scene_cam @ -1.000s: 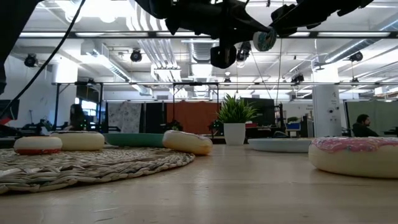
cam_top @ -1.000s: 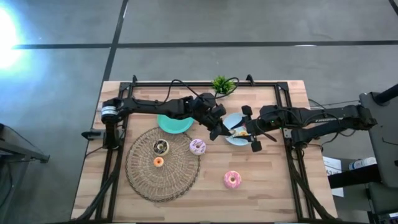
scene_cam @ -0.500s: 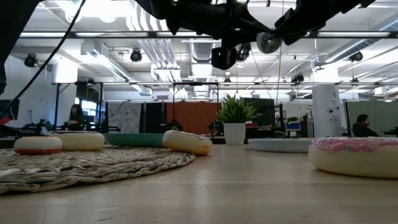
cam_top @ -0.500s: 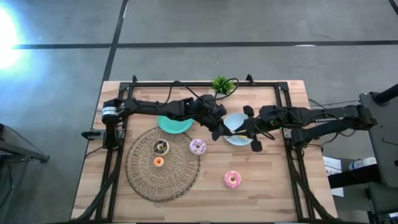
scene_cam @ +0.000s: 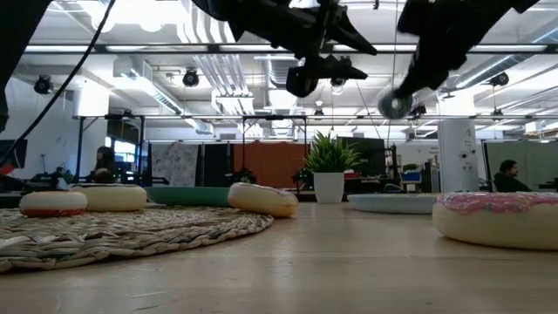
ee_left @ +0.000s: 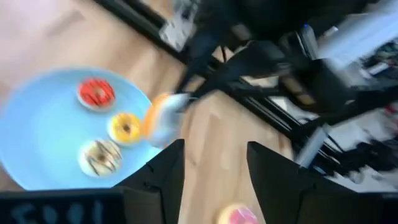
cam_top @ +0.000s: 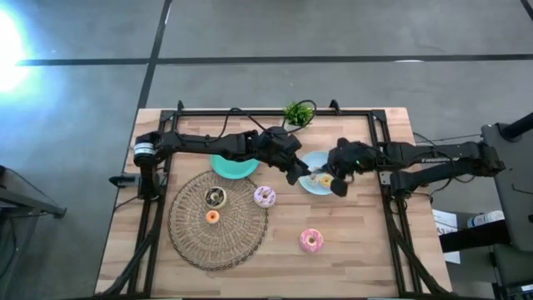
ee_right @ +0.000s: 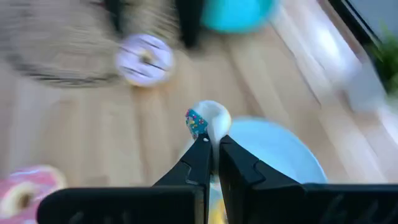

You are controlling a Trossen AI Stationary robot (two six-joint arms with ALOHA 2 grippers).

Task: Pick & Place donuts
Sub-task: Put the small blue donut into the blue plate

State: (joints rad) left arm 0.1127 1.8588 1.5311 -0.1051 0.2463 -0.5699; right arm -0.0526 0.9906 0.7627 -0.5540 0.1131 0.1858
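My right end effector (ee_right: pixel 211 144), at frame centre, grips a sprinkled donut (ee_right: pixel 207 119) above the blue plate (ee_right: pixel 280 155). Placing step: lower, then release. Left end effector (ee_left: pixel 214 165) is open alongside.

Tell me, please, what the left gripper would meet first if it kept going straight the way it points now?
Probably the right gripper: the left gripper stands open just short of it. Depth is unclear, so it might pass that gripper by.

Eight donuts (cam_top: pixel 311 240), two plates (cam_top: pixel 314 187), one woven mat (cam_top: pixel 187 229).
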